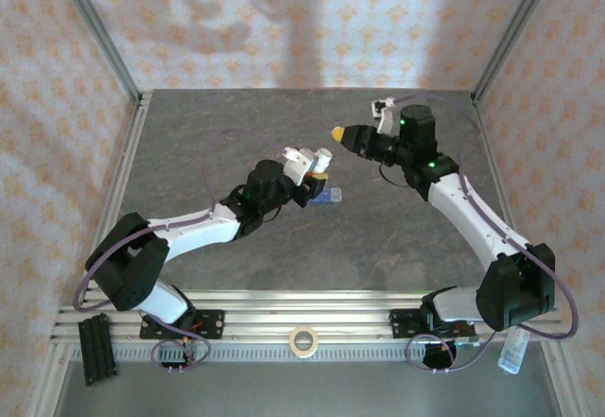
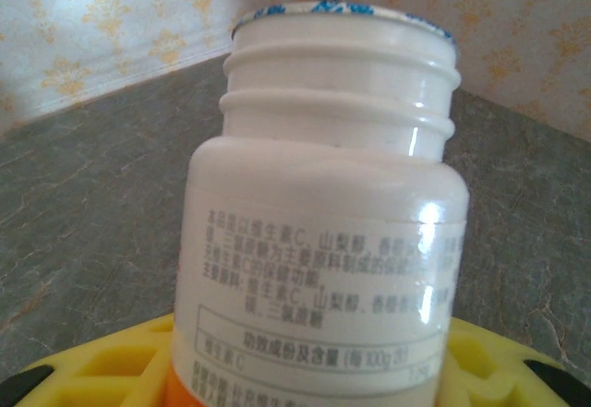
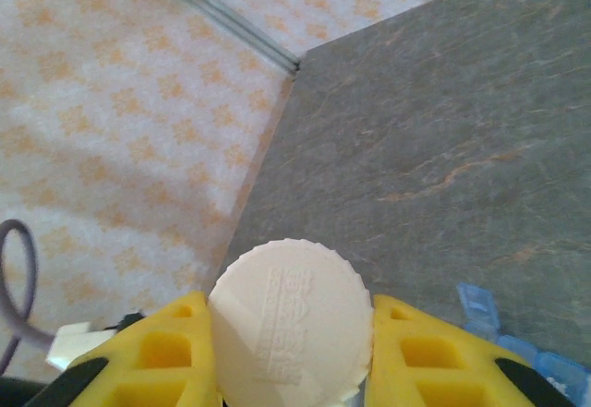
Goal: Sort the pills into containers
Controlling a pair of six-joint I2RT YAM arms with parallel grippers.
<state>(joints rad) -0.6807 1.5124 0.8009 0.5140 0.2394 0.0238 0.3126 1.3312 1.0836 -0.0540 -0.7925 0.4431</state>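
My left gripper is shut on a white pill bottle with an orange band at its base, holding it above the table's middle. In the left wrist view the bottle stands upright between yellow fingers; its threaded neck is bare and a blue-printed seal covers the mouth. My right gripper hovers to the upper right of the bottle, shut on the ribbed white cap. The translucent blue containers strip lies on the table just below the left gripper, and its corner shows beside the right fingers. The pills are out of view.
Patterned walls with metal posts close in the grey table on three sides. A roll of tape, a black block and a small clear object sit on the near rail by the arm bases.
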